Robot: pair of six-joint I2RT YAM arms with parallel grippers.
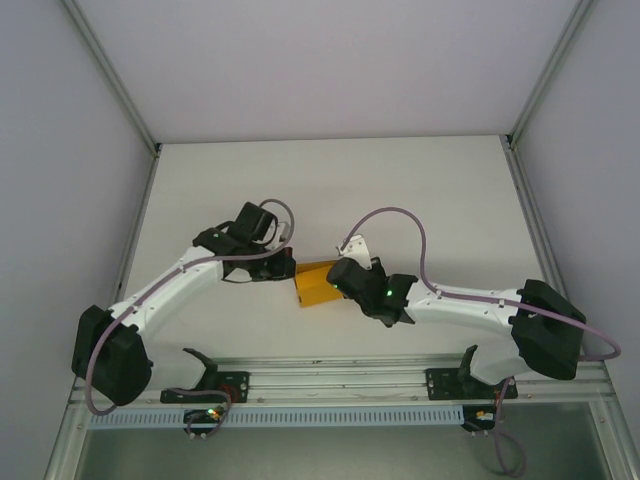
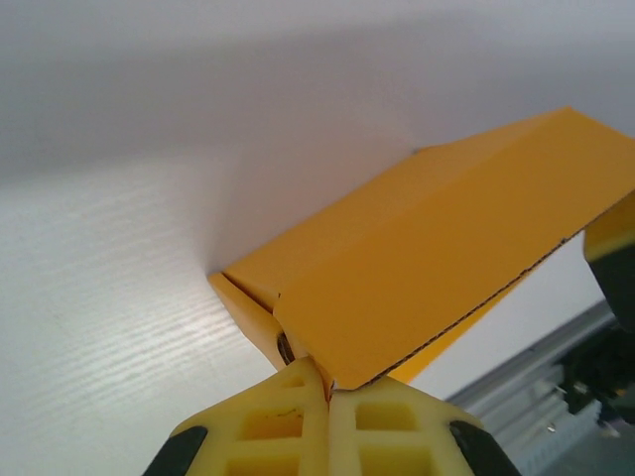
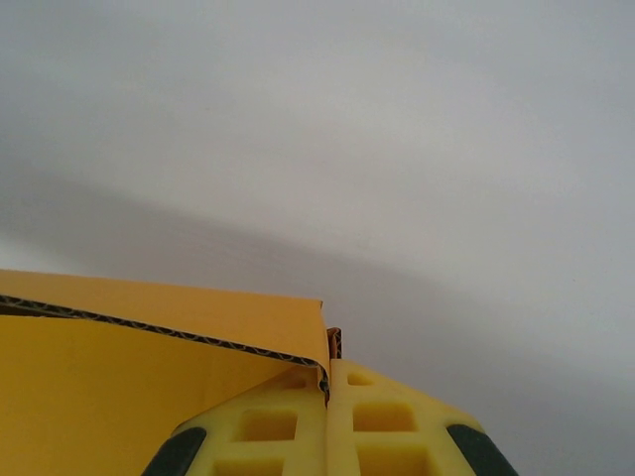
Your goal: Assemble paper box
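Since both arms are hanging onto the same bit of card, this looks like a spot where things could go sideways fast. The paper box point(image 1: 315, 284) sits over the near-middle of the desk point(image 1: 400, 180), right between the two wrists, partly folded, with one orange-yellow panel sticking up at an angle. I can't tell whether its underside is resting on the desk or held just off it.

The left claw point(image 2: 329, 382) is squeezed together on a corner where two panels meet, with only a thin sliver of card between its fingers point(image 2: 268, 426). The right claw point(image 3: 327, 369) is likewise pinched tight on the corrugated edge of a flap at the opposite end.

My worries:
- If the arms pull apart or twist out of sync, thin card like this probably tears or gets a crease where no fold line is.
- Both grips are tiny edge bites, so a sideways tug could let a flap slip free.
- Push the ends toward each other too hard and the half-formed walls likely buckle flat.
- The wrists are close, so they could bump.
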